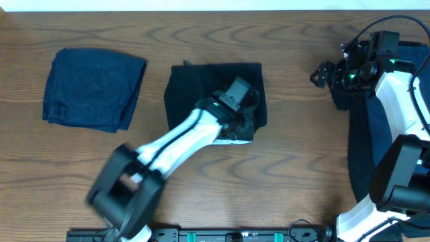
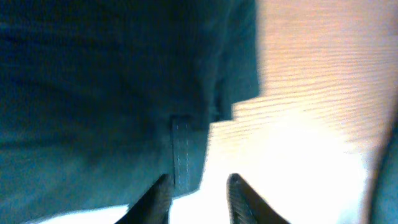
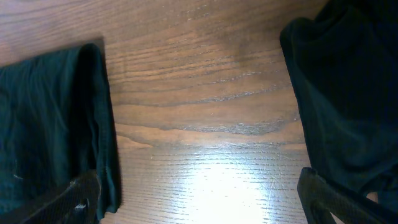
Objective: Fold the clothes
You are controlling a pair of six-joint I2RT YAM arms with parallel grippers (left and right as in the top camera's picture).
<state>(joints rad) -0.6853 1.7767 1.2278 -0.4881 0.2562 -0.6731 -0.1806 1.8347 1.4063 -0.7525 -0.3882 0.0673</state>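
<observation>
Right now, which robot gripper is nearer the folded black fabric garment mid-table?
Left. The left gripper is over the right side of the black garment; the right gripper stands well apart, farther right.

Brown wood-grain table (image 1: 289,168), bright light glare.

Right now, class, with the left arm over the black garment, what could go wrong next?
1. The left tool stands parted at the black garment's hem; lifting away might snag it and undo the fold.
2. The right arm hangs over the dark pile; a swing could drag it off the table.
</observation>
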